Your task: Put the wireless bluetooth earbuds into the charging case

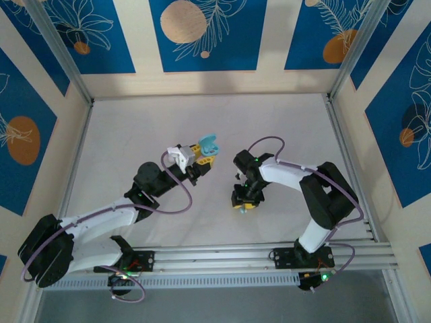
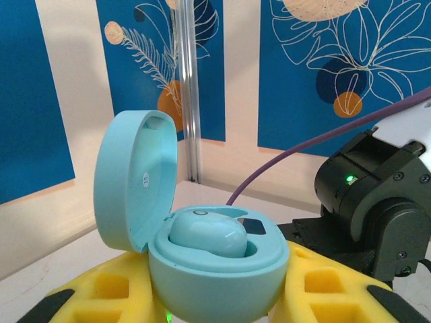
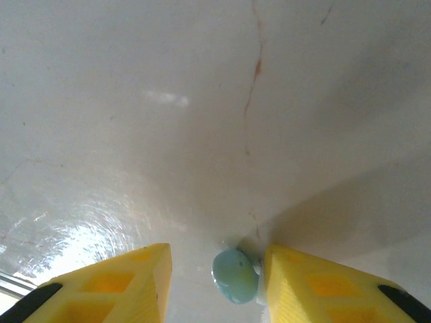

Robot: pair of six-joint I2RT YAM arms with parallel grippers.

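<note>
One teal earbud point(image 2: 205, 234) sat in the open teal charging case point(image 2: 215, 276), whose lid point(image 2: 135, 182) stood up at 10 o'clock of the base. The left claw point(image 2: 215, 303) was clamped on the case, a yellow finger on either side, above the white bench point(image 1: 135, 128). At 5 o'clock of the case in the top view, the right claw point(image 3: 217, 259) pointed down at the bench, fingers apart. A second teal earbud point(image 3: 236, 276) lay between them, just beside the finger at its 3 o'clock.
</note>
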